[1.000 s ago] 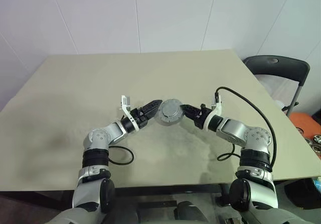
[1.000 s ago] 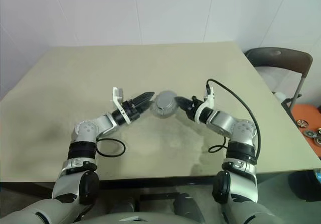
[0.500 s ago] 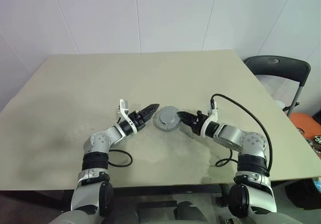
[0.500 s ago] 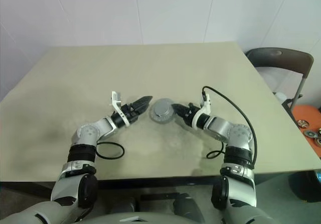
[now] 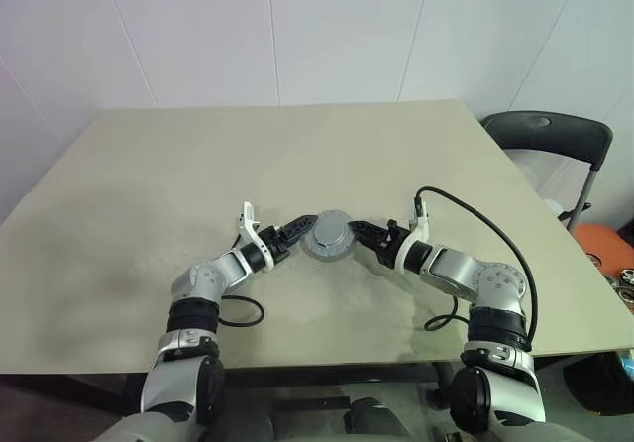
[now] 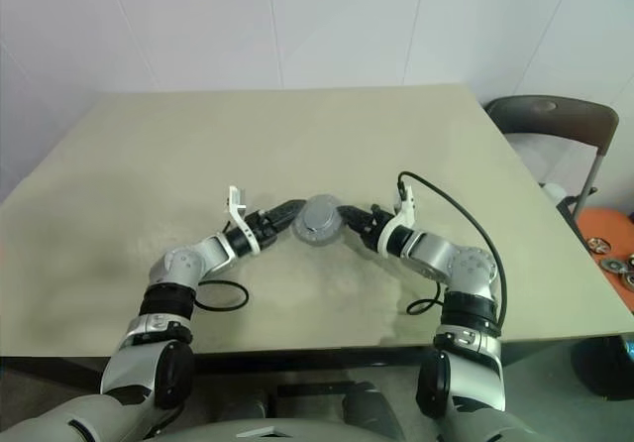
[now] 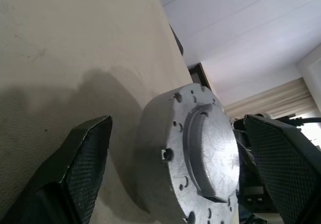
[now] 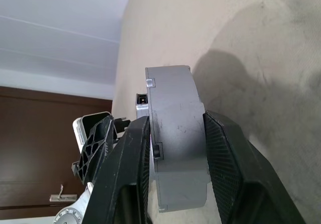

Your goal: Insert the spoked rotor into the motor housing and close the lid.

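Grey round motor assembly [image 5: 328, 236], lid [image 7: 208, 156] on top, at frame centre, low over beige counter [image 5: 297, 155]. Right gripper [image 5: 359, 232] jaws pinching its edge from frame right, top and underside clamped. Left gripper [image 5: 295, 231] at its left side, jaws spread wide around disc, touch unclear. Dark chair [image 5: 555, 140] at right edge

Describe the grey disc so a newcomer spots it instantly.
On the beige table, near its middle, look between the two robot arms. The lid sits where the right gripper and the left gripper meet: a round, light-grey metal part, the only object on the tabletop.
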